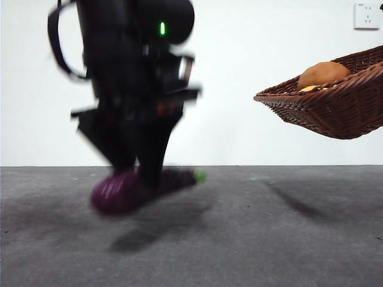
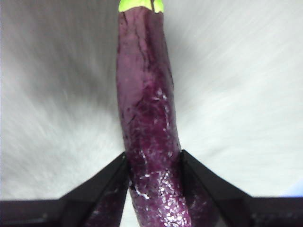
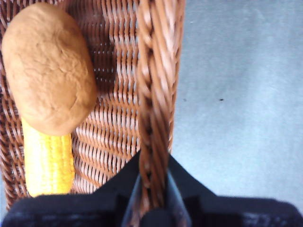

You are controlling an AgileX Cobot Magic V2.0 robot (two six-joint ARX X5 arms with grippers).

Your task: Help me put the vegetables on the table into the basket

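My left gripper [image 1: 140,176] is shut on the dark-purple eggplant [image 1: 128,188], which hangs just above the grey table [image 1: 251,239] at the left; its shadow lies below it. In the left wrist view the eggplant [image 2: 149,132] runs between the two jaws, green stem tip [image 2: 140,5] far from them. My right gripper [image 3: 154,189] is shut on the braided rim [image 3: 154,94] of the wicker basket [image 1: 335,107], held in the air at the right. The orange-brown potato [image 1: 323,75] and the yellow vegetable [image 3: 47,163] lie in the basket; the potato also shows in the right wrist view [image 3: 47,71].
A white wall socket [image 1: 366,15] sits at the top right of the back wall. The basket casts a shadow [image 1: 299,206] on the table beneath it.
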